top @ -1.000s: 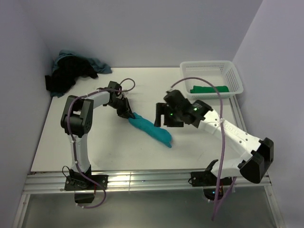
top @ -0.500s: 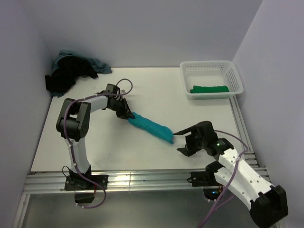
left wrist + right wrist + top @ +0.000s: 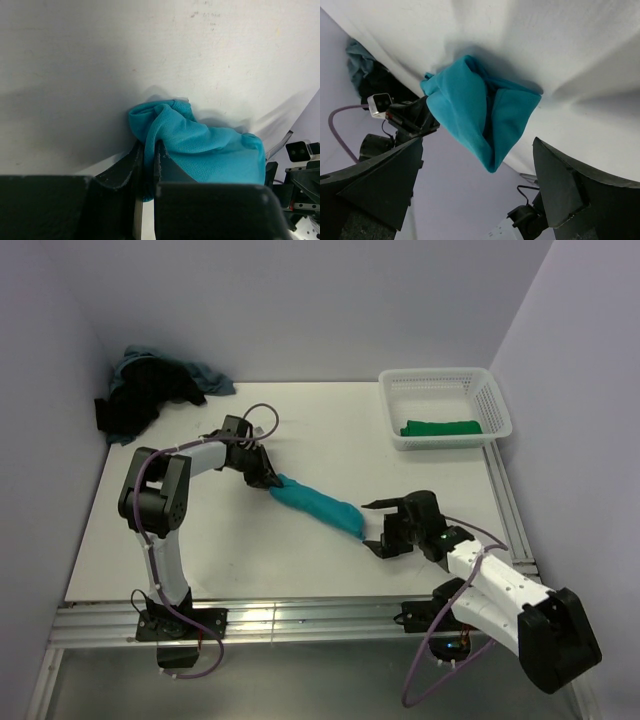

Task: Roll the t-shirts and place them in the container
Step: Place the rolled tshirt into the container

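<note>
Right fingers (image 3: 383, 504): spread wide, flanking the near end of the bright teal rolled cotton t-shirt (image 3: 318, 506), not gripping.
T-shirt axis: diagonal on the white surface (image 3: 200, 540), near-right to far-left.
Left fingers (image 3: 125, 165): clamped on its far end.

A white table top (image 3: 330, 430) fills the scene, matte and faintly speckled where the left wrist view looks close. It is set into a corner of pale lavender walls — a back wall (image 3: 320, 310), a left wall (image 3: 45, 440) and a right wall (image 3: 585, 390), all plain. Along the table's near edge runs a frame of silvery metal rails (image 3: 300, 620), and another rail (image 3: 508, 502) follows the right side. Below the rails lies a dull grey surface (image 3: 300, 685). The light is soft and even — shadows on the table are faint and blurred at their edges.
</note>
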